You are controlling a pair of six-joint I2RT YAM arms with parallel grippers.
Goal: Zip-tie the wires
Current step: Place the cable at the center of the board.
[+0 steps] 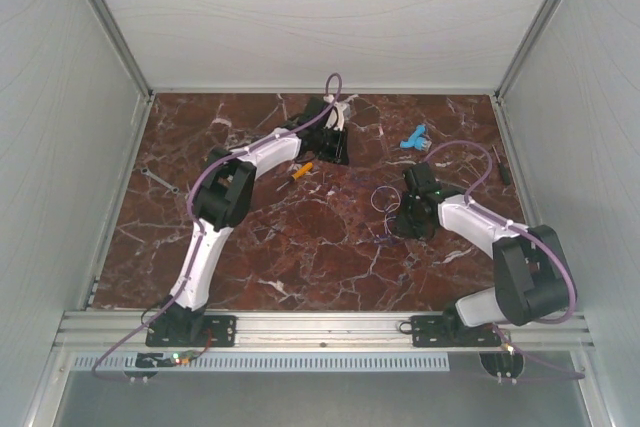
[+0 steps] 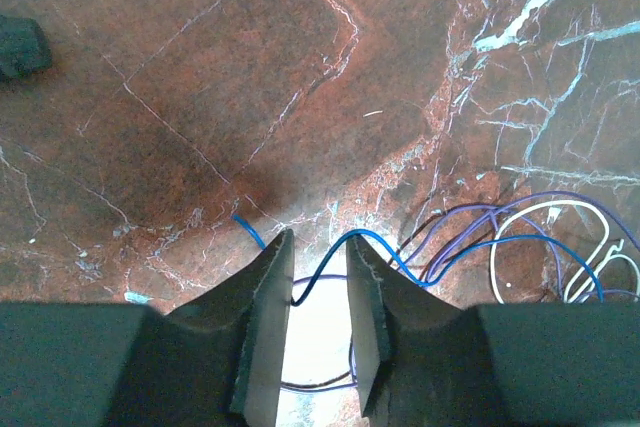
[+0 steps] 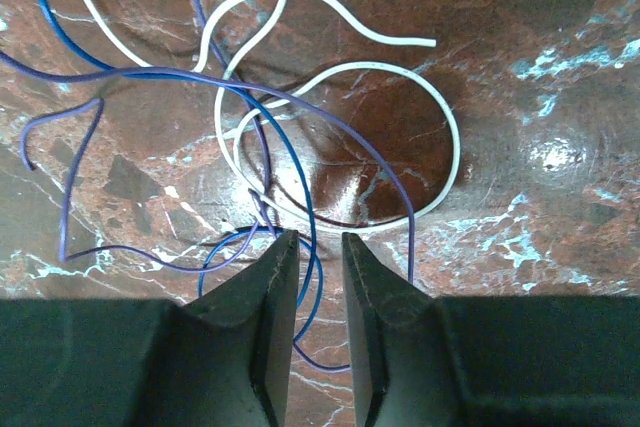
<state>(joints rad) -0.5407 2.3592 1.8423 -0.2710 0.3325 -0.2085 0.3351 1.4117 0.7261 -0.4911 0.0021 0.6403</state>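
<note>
Step in hand, as I judge it: gathering the wires [image 3: 300,117] into one bundle. There is no tie on them yet, and I can spot no zip tie in any view.

Wires: a loose tangle on the marble table [image 1: 250,247], right of centre, just beside your right arm's wrist. Thin strands in blue, purple and white, lying in open loops that cross one another. One white end lies free. Nothing bunched.

Right gripper [image 3: 320,237]: low over the tangle, jaws a narrow slot apart, blue strands running under the gap, nothing pinched.

Left gripper [image 2: 318,240]: jaws likewise slightly parted. A blue strand arches across the gap, not clamped as far as I can see.

Next: you need each gripper to catch several strands together, not one, then draw the loops into a single bunch. Wire this thin will likely slip from a loose pinch.
</note>
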